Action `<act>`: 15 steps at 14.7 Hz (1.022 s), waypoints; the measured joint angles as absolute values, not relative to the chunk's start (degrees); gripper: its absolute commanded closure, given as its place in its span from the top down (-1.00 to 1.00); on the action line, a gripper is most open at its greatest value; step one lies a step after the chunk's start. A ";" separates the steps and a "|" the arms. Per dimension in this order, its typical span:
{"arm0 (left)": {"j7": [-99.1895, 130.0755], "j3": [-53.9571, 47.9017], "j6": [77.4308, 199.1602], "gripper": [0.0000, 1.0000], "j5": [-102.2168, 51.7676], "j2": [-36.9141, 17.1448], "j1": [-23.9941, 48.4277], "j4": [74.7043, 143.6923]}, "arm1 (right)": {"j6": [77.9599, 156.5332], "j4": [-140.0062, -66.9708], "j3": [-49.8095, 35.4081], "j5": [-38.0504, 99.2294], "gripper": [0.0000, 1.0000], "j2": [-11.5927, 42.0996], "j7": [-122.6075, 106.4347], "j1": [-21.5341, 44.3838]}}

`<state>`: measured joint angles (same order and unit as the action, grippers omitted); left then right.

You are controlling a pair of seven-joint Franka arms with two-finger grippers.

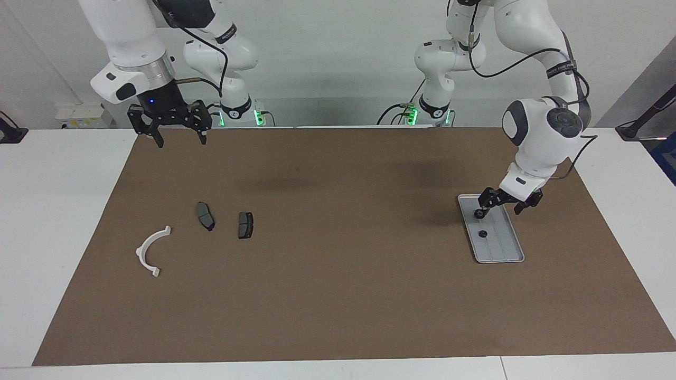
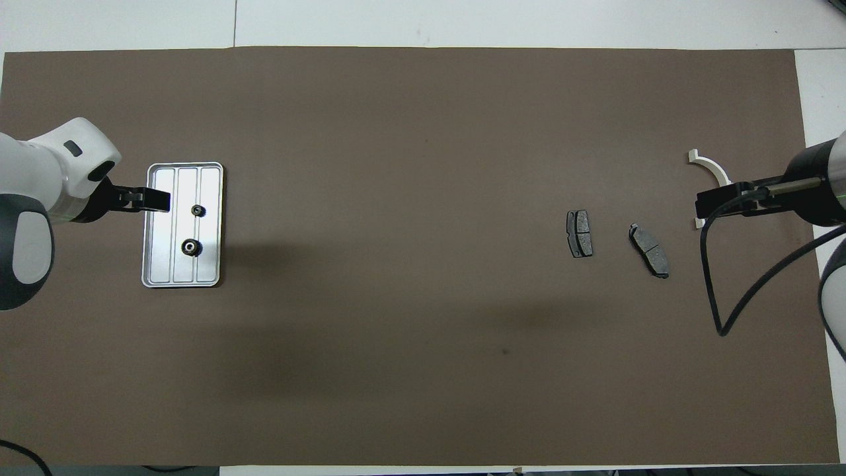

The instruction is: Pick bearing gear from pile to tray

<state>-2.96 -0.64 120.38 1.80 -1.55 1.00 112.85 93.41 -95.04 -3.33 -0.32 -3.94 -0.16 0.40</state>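
Partly, white bracket hidden under right gripper, overhead view

A white table is covered almost edge to edge by a brown mat, lit evenly from above, with soft shadows cast across it. A plain pale wall is seen along the table's robot-side edge.

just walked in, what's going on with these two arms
The left gripper, open, hangs over the flat silver-grey metal tray, where two small black round gears already lie. The right gripper, open and empty, waits raised over the table edge. A white curved bracket and two dark grey brake-pad plates remain on the brown mat.
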 measured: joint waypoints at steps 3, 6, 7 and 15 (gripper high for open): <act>-2.86 -0.59 118.08 1.00 1.80 3.00 0.57 112.55 | 93.41 -95.04 -3.33 -0.32 1.00 -3.94 -0.16 0.40; -2.86 -0.58 111.09 1.00 1.79 7.11 0.24 112.53 | 93.41 -95.04 -3.33 -0.32 1.00 -3.94 -0.16 0.40; -2.86 -0.68 107.63 1.00 1.79 8.53 0.25 112.54 | 93.41 -95.04 -3.33 -0.32 1.00 -3.94 -0.16 0.40; -2.91 -3.08 91.53 1.00 1.80 8.94 0.31 102.05 | 93.41 -95.04 -3.33 -0.32 1.00 -3.94 -0.16 0.40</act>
